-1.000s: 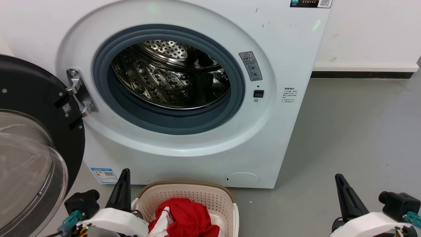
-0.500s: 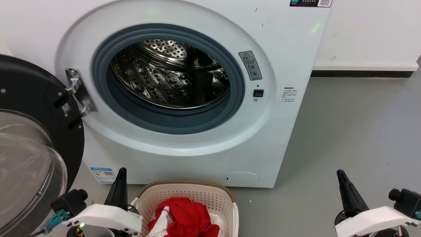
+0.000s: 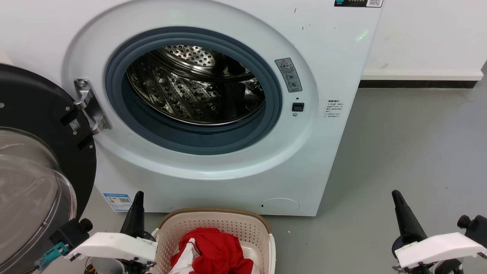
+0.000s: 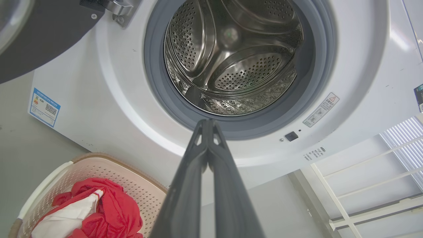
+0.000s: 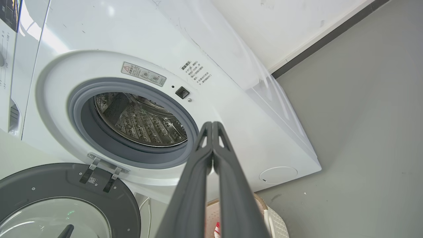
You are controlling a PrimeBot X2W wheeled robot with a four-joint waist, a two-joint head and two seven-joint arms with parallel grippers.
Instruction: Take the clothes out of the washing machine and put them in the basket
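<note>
Clothes (image 3: 217,249) are heaped in the basket (image 3: 217,210), lower centre; job seemingly done, left gripper (image 3: 138,195) and right gripper (image 3: 395,193) are parked pinched together.

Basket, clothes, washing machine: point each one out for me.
basket (image 3: 247,226): head view, on its perforated back wall.
clothes (image 3: 218,249): head view, on the red fold in the middle.
washing machine (image 3: 198,95): head view, on the steel drum inside the opening.
</note>
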